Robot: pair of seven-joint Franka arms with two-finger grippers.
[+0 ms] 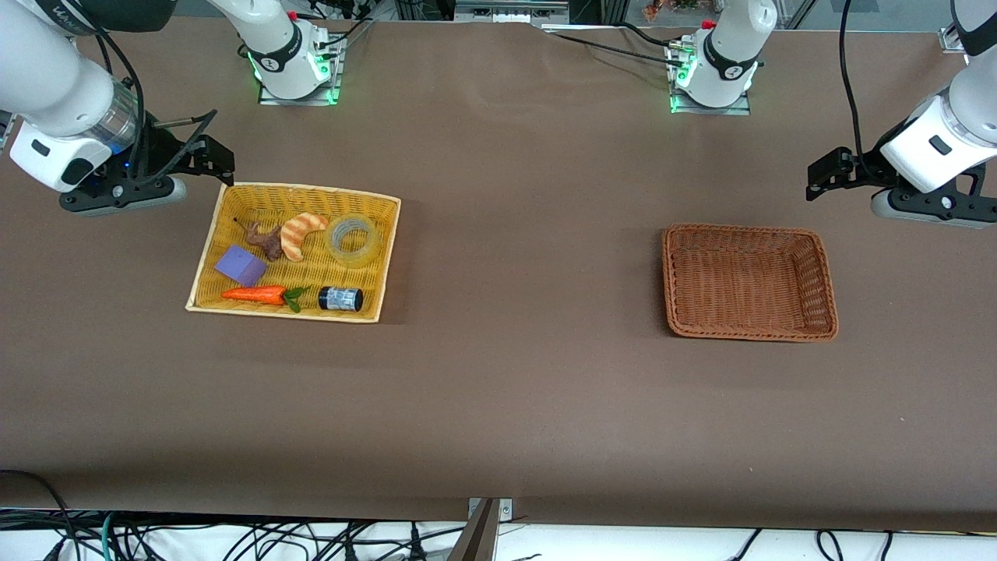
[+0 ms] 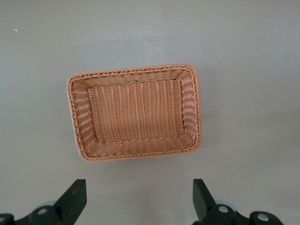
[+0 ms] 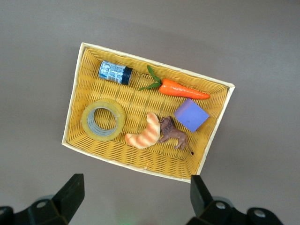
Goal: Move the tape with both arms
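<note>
Brown cloth-covered table [image 1: 498, 389], robot bases along its top edge in the front view. Toward the right arm's end, a yellow woven basket [image 1: 234, 204] holding the tape [image 1: 352, 239], lying flat in the basket's corner farthest from the front camera on the side facing the table's middle. Just beside the tape, a striped croissant [image 1: 299, 233], then a small brown toy animal [image 1: 265, 240] touching it. Nearer the front camera within the same basket: a purple block [image 1: 241, 265], an orange carrot [image 1: 257, 294] along the near edge, and a dark jar with blue-white label [image 1: 340, 298] lying on its side in the near corner below the tape. Toward the left arm's end, a brown wicker basket [image 1: 824, 273]. Right gripper [image 1: 204, 149] hovering just off the yellow basket's far corner, fingers spread wide, holding nothing. Left gripper [image 1: 827, 173] hanging over bare table beside the wicker basket, fingers likewise spread, holding nothing.
</note>
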